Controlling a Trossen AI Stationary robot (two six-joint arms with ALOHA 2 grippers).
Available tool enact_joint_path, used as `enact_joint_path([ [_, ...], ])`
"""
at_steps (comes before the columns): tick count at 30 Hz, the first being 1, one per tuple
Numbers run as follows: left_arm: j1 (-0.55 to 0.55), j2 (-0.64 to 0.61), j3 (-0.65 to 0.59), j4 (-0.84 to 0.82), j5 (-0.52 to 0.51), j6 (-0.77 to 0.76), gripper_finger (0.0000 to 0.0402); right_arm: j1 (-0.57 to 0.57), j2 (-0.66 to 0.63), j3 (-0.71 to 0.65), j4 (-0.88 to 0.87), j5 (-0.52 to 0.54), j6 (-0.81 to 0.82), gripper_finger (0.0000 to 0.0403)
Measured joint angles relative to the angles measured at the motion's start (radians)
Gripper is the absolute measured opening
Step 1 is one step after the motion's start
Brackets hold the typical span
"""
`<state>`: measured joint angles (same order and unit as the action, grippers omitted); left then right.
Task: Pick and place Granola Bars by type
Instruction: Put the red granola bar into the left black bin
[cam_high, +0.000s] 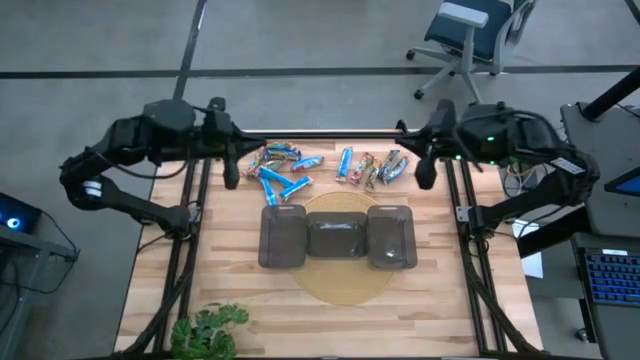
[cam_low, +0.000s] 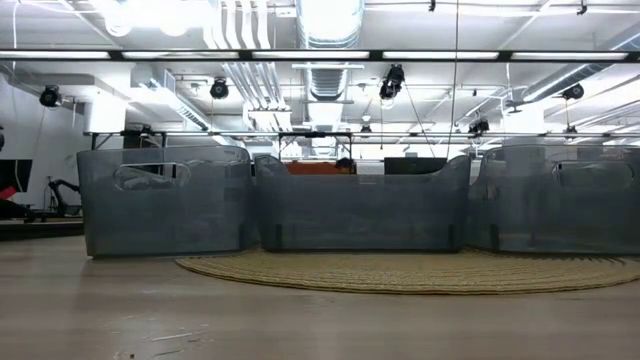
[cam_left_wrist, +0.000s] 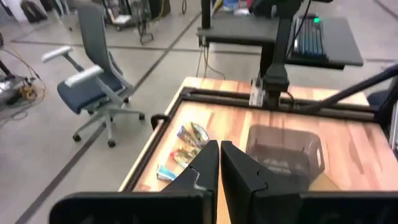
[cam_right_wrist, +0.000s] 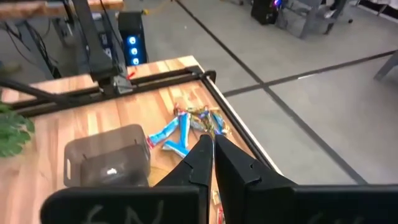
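The granola bars (cam_high: 320, 168) lie loose along the table's far side. Bright blue ones (cam_high: 280, 185) sit among mixed orange and green ones on the left, and more mixed bars (cam_high: 378, 168) lie on the right. My left gripper (cam_high: 231, 178) hangs shut above the table at the left end of the bars. My right gripper (cam_high: 424, 178) hangs shut at their right end. The left wrist view shows the shut left gripper (cam_left_wrist: 219, 155) over the bars (cam_left_wrist: 186, 146). The right wrist view shows the shut right gripper (cam_right_wrist: 210, 146) near the blue bars (cam_right_wrist: 174, 138).
Three dark translucent trays (cam_high: 283, 237), (cam_high: 337, 236), (cam_high: 392, 236) stand side by side on a round woven mat (cam_high: 340, 285) at the table's middle. A green plant (cam_high: 210, 330) sits at the near left corner. An office chair (cam_high: 465, 35) stands beyond the far edge.
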<state>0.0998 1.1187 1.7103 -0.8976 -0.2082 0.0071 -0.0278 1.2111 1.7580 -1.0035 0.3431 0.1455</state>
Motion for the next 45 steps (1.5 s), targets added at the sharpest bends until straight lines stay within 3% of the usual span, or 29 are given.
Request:
enact_joint_path([
  [12, 0.01, 0.025, -0.001, -0.002, -0.061, 0.002, 0.0, -0.029, 0.08, 0.0, -0.005, -0.002, 0.061, 0.0008],
  [21, 0.033, 0.024, -0.017, -0.029, -0.237, -0.006, 0.0, -0.104, 0.121, 0.0, -0.012, -0.002, 0.09, 0.0008],
  [30, 0.114, 0.022, -0.017, -0.039, -0.243, -0.001, 0.0, -0.22, 0.133, 0.0, -0.019, -0.003, 0.121, 0.0008],
  [38, 0.255, 0.023, -0.031, -0.04, -0.129, 0.026, 0.0, -0.312, 0.134, 0.0, -0.024, -0.016, 0.116, 0.0008],
  [45, 0.376, 0.024, -0.075, -0.038, 0.024, 0.043, 0.0, -0.397, 0.161, -0.014, -0.066, -0.139, 0.108, 0.0008],
])
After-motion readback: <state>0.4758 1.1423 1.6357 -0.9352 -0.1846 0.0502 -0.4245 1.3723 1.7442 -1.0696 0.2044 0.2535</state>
